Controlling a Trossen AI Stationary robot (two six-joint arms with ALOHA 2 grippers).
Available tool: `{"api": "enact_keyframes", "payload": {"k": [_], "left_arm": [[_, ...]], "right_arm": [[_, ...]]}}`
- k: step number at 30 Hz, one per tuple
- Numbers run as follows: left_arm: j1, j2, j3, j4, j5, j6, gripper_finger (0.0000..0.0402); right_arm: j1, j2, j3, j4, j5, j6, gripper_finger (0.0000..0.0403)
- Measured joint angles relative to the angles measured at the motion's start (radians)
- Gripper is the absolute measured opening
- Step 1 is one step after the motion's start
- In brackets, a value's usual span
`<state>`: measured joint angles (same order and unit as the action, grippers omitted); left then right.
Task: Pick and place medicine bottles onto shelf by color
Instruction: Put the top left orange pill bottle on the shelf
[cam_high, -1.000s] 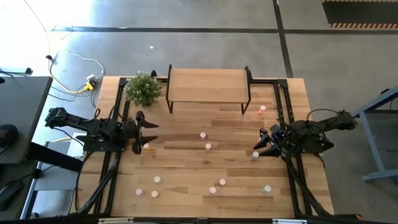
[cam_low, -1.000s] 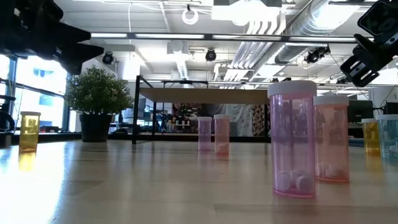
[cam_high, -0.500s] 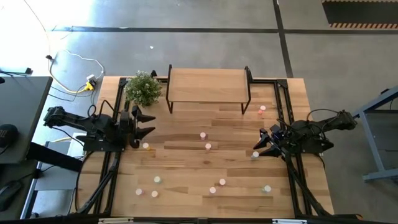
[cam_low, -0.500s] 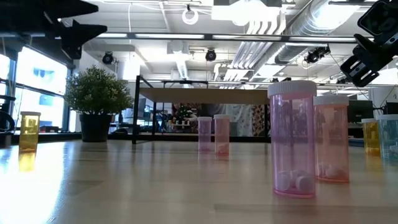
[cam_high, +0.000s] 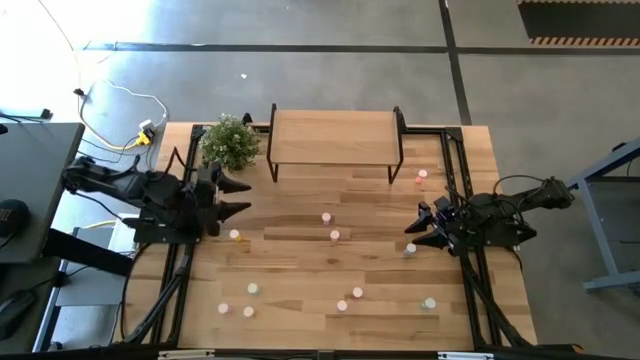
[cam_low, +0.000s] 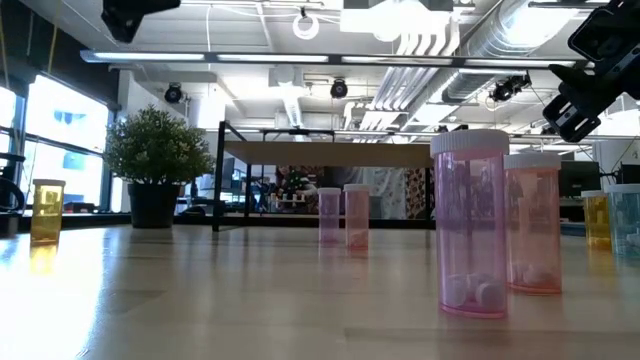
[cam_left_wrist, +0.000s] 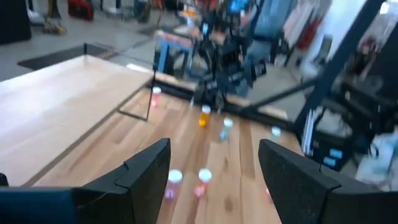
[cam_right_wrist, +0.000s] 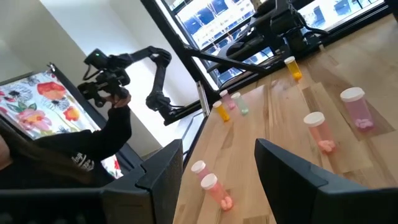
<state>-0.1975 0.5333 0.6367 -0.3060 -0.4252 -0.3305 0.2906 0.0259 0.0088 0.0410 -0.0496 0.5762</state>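
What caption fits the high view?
Both grippers, left and right, open and empty; medicine bottles scattered on the table; shelf bare.

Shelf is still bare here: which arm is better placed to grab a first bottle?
Either could, but the right looks slightly better placed. The right gripper, open, sits close to a pale blue bottle. The left gripper, open and raised, has an orange bottle nearby. The shelf holds nothing.

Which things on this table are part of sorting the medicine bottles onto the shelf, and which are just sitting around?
Part of the job:
medicine bottles, e.g. a pink one mid-table and an orange one near the left gripper
shelf, top bare
right gripper, open and empty like the left

Just lying about:
potted plant
yellow cable on the floor
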Motion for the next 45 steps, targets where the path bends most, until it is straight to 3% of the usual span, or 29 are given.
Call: {"api": "enact_keyframes", "payload": {"k": [6, 12, 21, 30, 39, 45], "left_arm": [[-0.083, 0.108, 0.133, -0.215, -0.004, -0.048, 0.0234], [-0.154, 0.188, 0.146, -0.427, -0.004, -0.138, 0.0234], [-0.292, 0.367, 0.146, -0.489, -0.040, -0.357, 0.0234], [-0.460, 0.541, 0.146, -0.667, -0.058, -0.790, 0.0234], [-0.637, 0.713, 0.145, -0.666, -0.154, -1.157, 0.0234], [-0.716, 0.860, 0.145, -0.658, -0.166, -1.367, 0.0234]], "right_arm": [[0.000, 0.000, 0.000, -0.001, 0.002, 0.000, 0.0193], [0.000, 0.001, 0.001, -0.027, 0.045, -0.003, 0.0193], [0.000, 0.001, 0.001, -0.031, 0.049, -0.027, 0.0193], [0.000, 0.001, 0.002, -0.033, 0.049, -0.027, 0.0193], [0.000, 0.001, 0.002, -0.033, 0.056, -0.027, 0.0193], [0.000, 0.001, 0.002, -0.032, 0.068, -0.027, 0.0193]]}}
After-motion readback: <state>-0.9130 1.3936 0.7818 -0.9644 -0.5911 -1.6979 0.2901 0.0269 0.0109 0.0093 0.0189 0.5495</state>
